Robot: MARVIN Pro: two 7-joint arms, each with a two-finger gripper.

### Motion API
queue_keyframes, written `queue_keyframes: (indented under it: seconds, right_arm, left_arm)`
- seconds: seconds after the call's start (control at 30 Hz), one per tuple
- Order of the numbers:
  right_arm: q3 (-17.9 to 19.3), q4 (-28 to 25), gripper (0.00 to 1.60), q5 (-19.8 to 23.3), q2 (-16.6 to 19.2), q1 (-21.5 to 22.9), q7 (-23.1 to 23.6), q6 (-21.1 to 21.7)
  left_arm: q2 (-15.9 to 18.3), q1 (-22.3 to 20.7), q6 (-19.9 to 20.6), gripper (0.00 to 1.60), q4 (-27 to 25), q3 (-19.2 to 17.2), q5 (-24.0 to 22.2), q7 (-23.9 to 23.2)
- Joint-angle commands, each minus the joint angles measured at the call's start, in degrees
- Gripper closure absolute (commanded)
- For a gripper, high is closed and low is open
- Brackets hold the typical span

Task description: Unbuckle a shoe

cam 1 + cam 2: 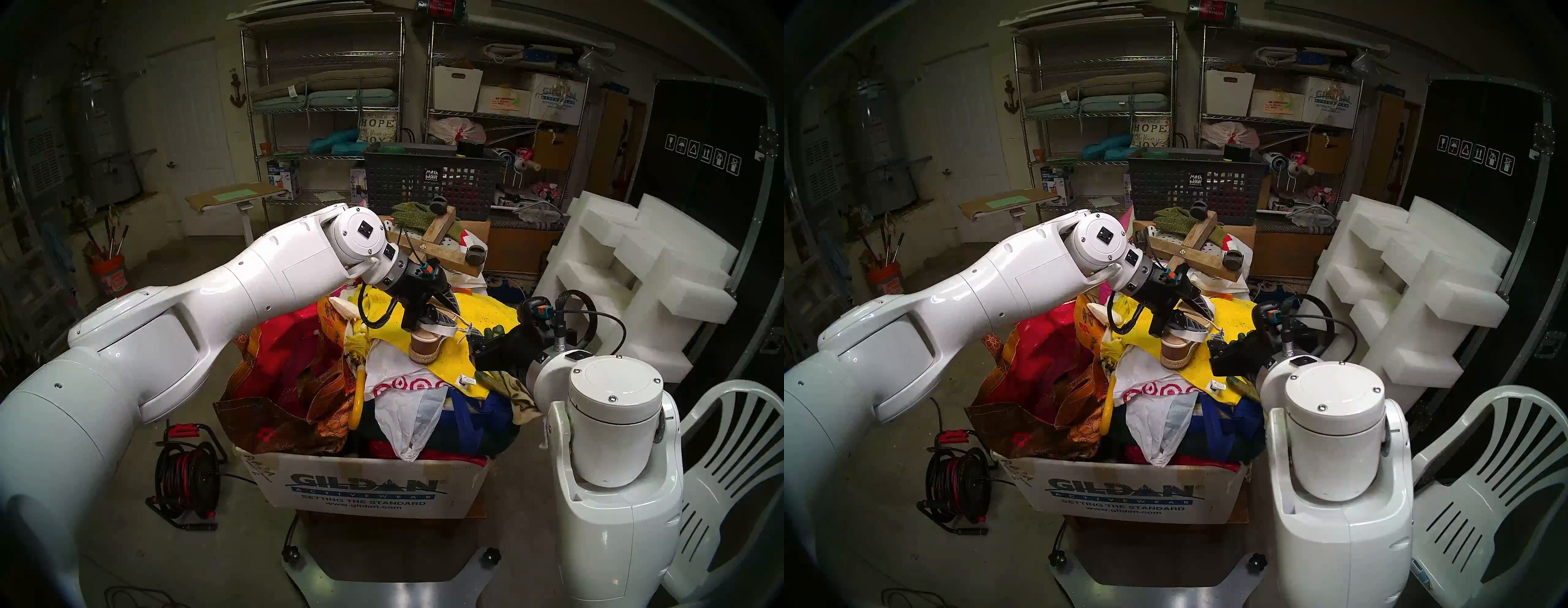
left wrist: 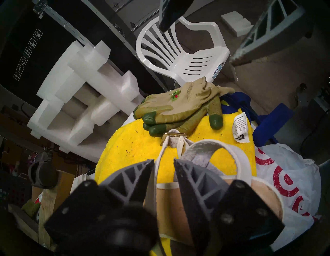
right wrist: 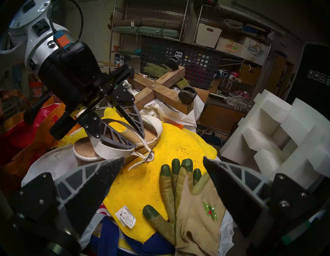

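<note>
The shoe (image 1: 428, 346), a wedge sandal with white straps and a jute sole, lies on a yellow towel (image 1: 488, 314) on top of a pile in a box. It also shows in the right wrist view (image 3: 84, 150) and the left wrist view (image 2: 167, 196). My left gripper (image 1: 445, 318) reaches down over it, its fingers nearly closed on the thin ankle strap just behind the metal buckle (image 3: 149, 155); the lower finger rests on the wide heel strap. My right gripper (image 3: 163, 159) is open and empty, hovering over a green-tipped glove (image 3: 187, 196) a short way from the buckle.
The pile fills a Gildan cardboard box (image 1: 365, 484). Behind it lie a wooden cross with casters (image 1: 441, 242) and a dark mesh basket (image 1: 428, 182). White foam blocks (image 1: 636, 276) and a white plastic chair (image 1: 729, 467) stand on the right, a cable reel (image 1: 186, 475) on the left floor.
</note>
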Motion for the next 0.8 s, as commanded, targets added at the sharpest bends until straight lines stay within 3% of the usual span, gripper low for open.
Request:
queue_keyframes:
  seconds: [0.0, 0.2, 0.23, 0.33, 0.4, 0.43, 0.47, 0.5, 0.77]
  right_arm:
    - [-0.3, -1.3, 0.00, 0.1, -0.1, 0.9, -0.1, 0.0]
    - [-0.6, -1.3, 0.00, 0.0, -0.1, 1.2, 0.0, 0.0]
    - [-0.7, -1.3, 0.00, 0.0, 0.0, 1.3, 0.0, 0.0]
    - [-1.4, -1.3, 0.00, 0.0, 0.1, 1.3, -0.1, 0.0]
    - [-2.0, -1.3, 0.00, 0.1, 0.3, 1.2, -0.6, 0.0]
    - [-2.6, -1.3, 0.00, 0.2, 0.4, 1.2, -1.0, 0.0]
    - [-3.1, -1.1, 0.00, 0.1, 0.5, 1.3, -1.3, 0.0]
    - [-3.9, -0.8, 0.00, -0.1, 0.7, 1.4, -1.8, 0.0]
    - [-11.6, 1.7, 0.00, -4.8, 3.2, 0.9, -7.0, 0.0]
  left_arm:
    - [-0.7, -0.7, 0.0, 0.72, 0.7, -0.3, 0.1, 0.3]
    - [-0.9, -0.5, -0.7, 0.88, 1.4, -0.6, 0.7, 2.0]
    - [-0.9, -0.5, -0.8, 1.03, 1.3, -0.7, 0.7, 2.2]
    - [-0.3, 0.2, -1.1, 1.12, 0.4, -1.4, 0.4, 3.6]
    - [0.3, 0.6, -1.1, 1.36, -0.6, -1.8, 0.2, 4.4]
    - [0.7, 0.9, -1.0, 1.36, -1.2, -1.9, 0.1, 4.6]
    - [1.0, 1.2, -0.9, 1.53, -1.7, -2.2, -0.3, 4.9]
    - [1.5, 1.6, -0.7, 1.60, -2.6, -2.6, -0.6, 5.4]
    - [5.0, 4.9, 2.6, 1.60, -8.2, -3.9, -2.4, 8.4]
